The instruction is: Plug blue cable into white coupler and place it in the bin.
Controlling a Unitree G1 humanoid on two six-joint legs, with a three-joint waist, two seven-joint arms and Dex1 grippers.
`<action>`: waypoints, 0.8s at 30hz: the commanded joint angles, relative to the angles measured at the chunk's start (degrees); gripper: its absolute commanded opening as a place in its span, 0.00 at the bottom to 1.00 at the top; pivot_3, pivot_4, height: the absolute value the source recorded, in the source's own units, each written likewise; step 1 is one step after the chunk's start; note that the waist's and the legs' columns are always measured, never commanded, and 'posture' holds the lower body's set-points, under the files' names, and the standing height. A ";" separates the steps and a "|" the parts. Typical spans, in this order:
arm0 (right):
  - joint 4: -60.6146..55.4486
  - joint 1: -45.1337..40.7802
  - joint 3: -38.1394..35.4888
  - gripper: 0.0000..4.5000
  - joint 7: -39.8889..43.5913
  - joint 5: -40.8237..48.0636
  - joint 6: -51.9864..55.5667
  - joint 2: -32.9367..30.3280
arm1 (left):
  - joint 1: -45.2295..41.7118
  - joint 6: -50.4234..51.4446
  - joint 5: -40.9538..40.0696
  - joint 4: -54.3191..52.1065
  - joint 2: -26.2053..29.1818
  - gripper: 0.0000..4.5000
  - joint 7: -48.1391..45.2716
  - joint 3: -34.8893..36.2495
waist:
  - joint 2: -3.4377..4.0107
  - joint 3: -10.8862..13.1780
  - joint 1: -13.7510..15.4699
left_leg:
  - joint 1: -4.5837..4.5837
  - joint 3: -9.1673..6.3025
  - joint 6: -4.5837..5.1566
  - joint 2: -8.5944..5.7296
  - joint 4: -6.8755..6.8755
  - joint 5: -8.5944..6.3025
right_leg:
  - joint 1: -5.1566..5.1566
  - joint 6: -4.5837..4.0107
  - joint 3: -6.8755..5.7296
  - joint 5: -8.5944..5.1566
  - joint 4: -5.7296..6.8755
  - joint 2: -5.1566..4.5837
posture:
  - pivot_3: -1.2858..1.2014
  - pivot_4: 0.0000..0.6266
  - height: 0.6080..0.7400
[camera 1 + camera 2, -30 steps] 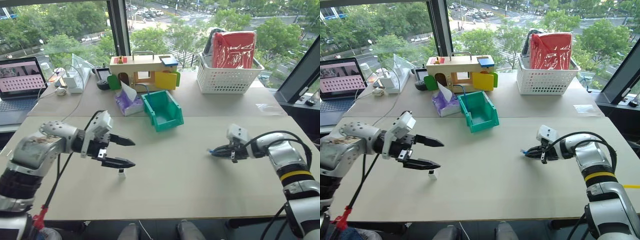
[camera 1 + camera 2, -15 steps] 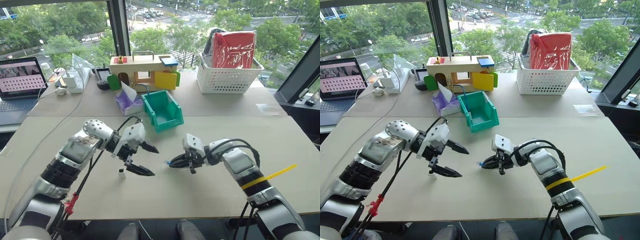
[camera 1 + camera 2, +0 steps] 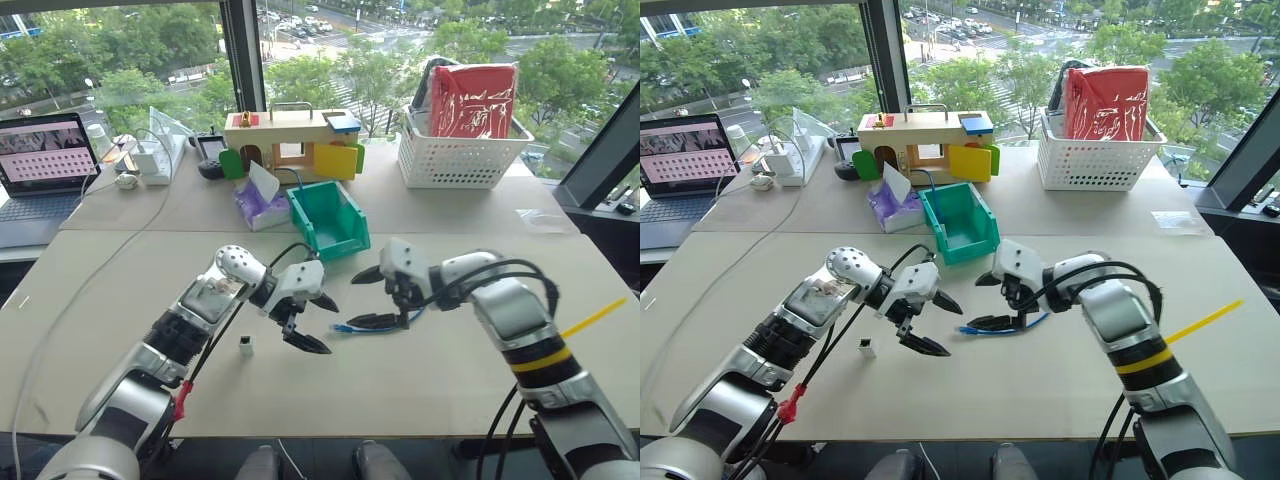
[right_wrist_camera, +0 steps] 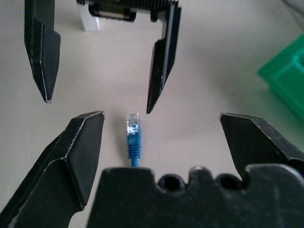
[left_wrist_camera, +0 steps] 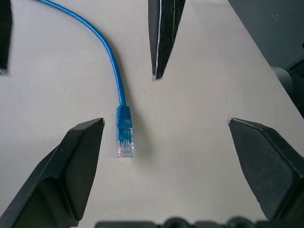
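Note:
The blue cable (image 3: pixel 352 326) lies loose on the table between my two grippers, its clear plug (image 5: pixel 124 144) pointing toward the left gripper. Open and empty, my left gripper (image 3: pixel 315 322) hovers just left of the plug, with the plug near its left finger (image 5: pixel 78 164) in the left wrist view. My right gripper (image 3: pixel 364 298) is open above the cable, and the plug (image 4: pixel 133 127) lies ahead of its fingers. The white coupler (image 3: pixel 245 346) stands on the table to the left of the left gripper. The green bin (image 3: pixel 328 218) sits behind both grippers, its cut-away front facing me.
A purple tissue pack (image 3: pixel 258 205) and a wooden toy house (image 3: pixel 290 143) stand behind and left of the bin. A white lattice basket (image 3: pixel 458 150) with a red bag is at the back right, a laptop (image 3: pixel 45 165) at the far left.
The right gripper has opened and let go of the blue cable, which now lies on the table. Both hands have moved toward the middle, the left one lower and the right one higher.

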 commanded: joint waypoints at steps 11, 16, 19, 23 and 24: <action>-14.26 4.94 -8.17 0.96 -8.38 7.11 12.79 -6.91 | -1.45 -0.23 7.46 4.41 -4.73 1.00 5.76 -1.19 | -0.02 0.01 -0.24 | 0.00 0.01 0.00 0.01 0.00 0.00 | -0.01 0.07 0.02 -0.04 0.00 0.01 | 0.52 0.24 0.94; -14.46 5.16 -8.53 0.97 -9.69 8.24 13.03 -7.86 | -0.99 0.12 8.80 4.28 -4.76 0.70 5.58 -1.88 | -0.02 0.01 -0.23 | 0.00 0.02 0.00 0.00 0.00 0.00 | 0.00 0.06 0.03 -0.04 -0.01 -0.01 | 0.52 0.24 0.94; -15.46 5.14 -8.29 0.97 -10.28 9.49 14.20 -8.32 | -0.93 0.37 9.70 4.07 -4.48 0.45 4.94 -2.54 | -0.02 0.01 -0.29 | 0.00 0.02 0.00 0.01 0.00 0.00 | 0.00 0.06 0.02 -0.04 -0.01 0.00 | 0.52 0.24 0.94; -19.75 7.05 -11.49 0.97 -9.30 16.53 22.66 -10.04 | -0.49 1.93 8.44 2.85 -4.52 0.19 4.15 -1.46 | -0.02 0.01 -0.30 | 0.00 0.01 0.00 0.01 0.00 0.00 | 0.00 0.06 0.02 -0.04 -0.01 0.01 | 0.52 0.24 0.94; -21.68 8.66 -13.90 0.97 -8.61 19.91 26.28 -10.88 | -0.79 1.93 7.97 2.69 -5.30 0.07 5.61 -0.26 | -0.02 0.01 -0.25 | 0.00 0.01 0.00 0.01 0.00 0.00 | 0.01 0.07 0.02 -0.04 -0.03 0.01 | 0.52 0.24 0.94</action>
